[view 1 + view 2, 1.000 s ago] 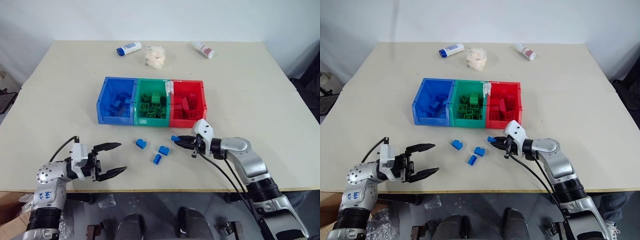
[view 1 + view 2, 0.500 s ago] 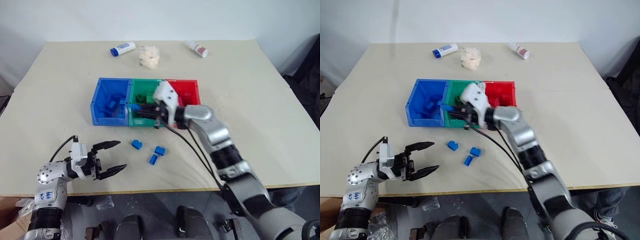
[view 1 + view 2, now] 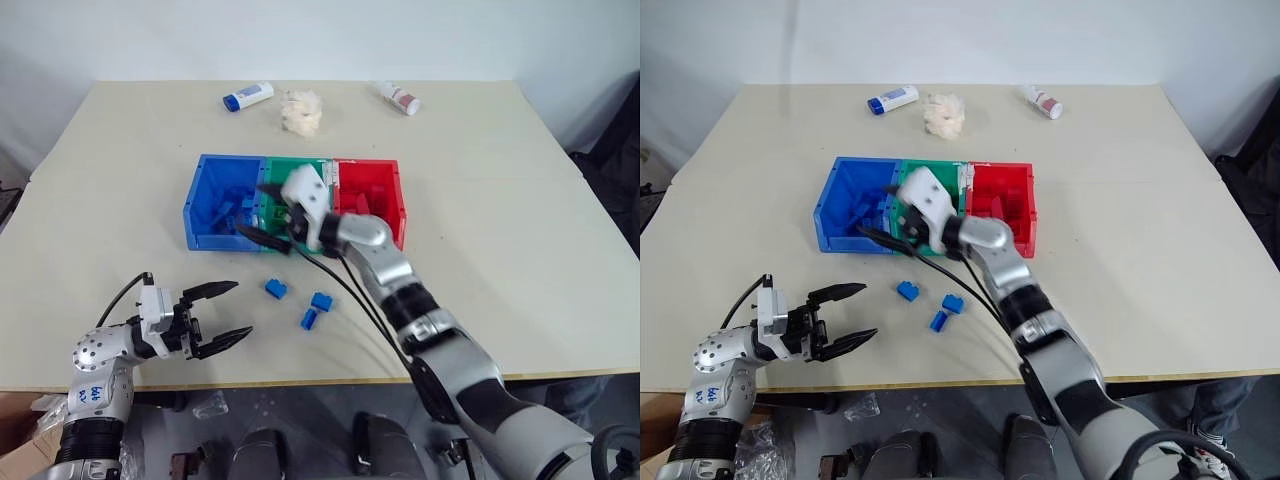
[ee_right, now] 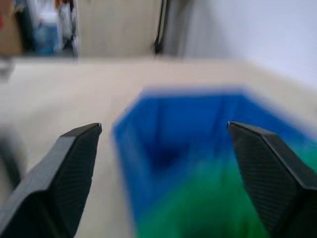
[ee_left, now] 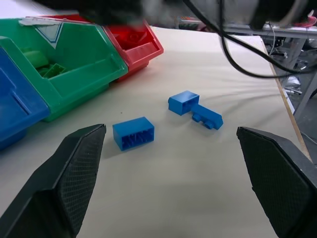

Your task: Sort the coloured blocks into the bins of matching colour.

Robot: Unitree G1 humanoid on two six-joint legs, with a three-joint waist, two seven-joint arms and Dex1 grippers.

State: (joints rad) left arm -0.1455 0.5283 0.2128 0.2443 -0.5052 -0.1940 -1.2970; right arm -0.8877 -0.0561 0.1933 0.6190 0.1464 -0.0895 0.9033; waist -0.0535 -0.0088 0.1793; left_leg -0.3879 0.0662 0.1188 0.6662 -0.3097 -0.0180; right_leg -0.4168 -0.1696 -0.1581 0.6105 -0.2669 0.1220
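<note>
My right gripper [image 3: 262, 211], which a second ago pinched a small bright-blue studded plastic brick near the red bin, has swung left and now hangs over the seam between the blue open-topped plastic bin [image 3: 200, 205] and the green bin [image 3: 322, 166]. Its jaws stand wide apart with nothing between them, so I judge that brick dropped into the blue bin, though I cannot pick it out among the blue pieces inside. Three blue bricks [image 3: 277, 289] lie on the beige worktop [image 3: 520, 200] just near of the bins, two of them touching. My left gripper [image 3: 228, 312], jaws fully spread and empty, hovers at the near-left edge. The red bin [image 3: 399, 200] closes the row on the right. Left and right of the bins the worktop is bare, giving room to withdraw; the near edge sits close behind the bricks.
</note>
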